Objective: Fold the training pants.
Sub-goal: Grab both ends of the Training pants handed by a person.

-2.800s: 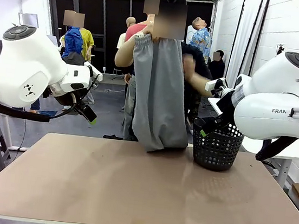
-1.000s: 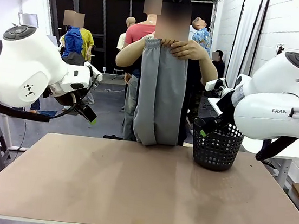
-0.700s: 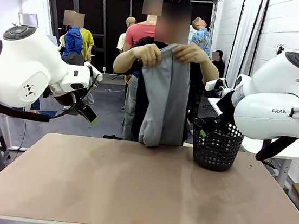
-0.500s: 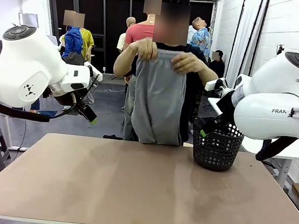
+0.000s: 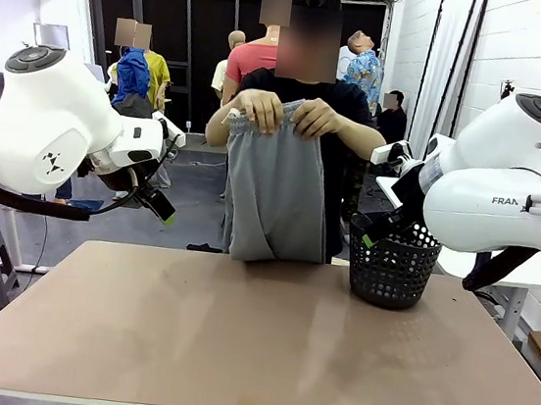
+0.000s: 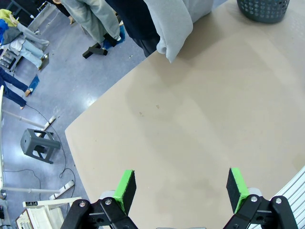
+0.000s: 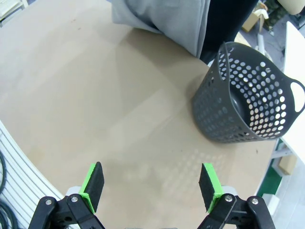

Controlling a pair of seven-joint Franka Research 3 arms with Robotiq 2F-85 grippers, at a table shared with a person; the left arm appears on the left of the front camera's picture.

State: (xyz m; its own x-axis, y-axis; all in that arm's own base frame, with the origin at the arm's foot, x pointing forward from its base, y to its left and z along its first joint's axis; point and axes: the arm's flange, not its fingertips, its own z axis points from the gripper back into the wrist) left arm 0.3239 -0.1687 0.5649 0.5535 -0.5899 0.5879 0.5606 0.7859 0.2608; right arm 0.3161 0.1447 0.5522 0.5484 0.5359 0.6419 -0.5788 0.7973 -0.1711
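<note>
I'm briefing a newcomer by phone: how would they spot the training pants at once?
Look across the tan table to the person standing at its far side. The training pants hang from that person's raised grip, just left of the black mesh basket. They are the light grey cloth with a gathered waistband.

Poised aloft, wide open.
Holding left arm (image 5: 43,125) and right arm (image 5: 509,192) raised at either side, left tool (image 6: 178,183) and right tool (image 7: 150,183) pointing down, empty.
</note>
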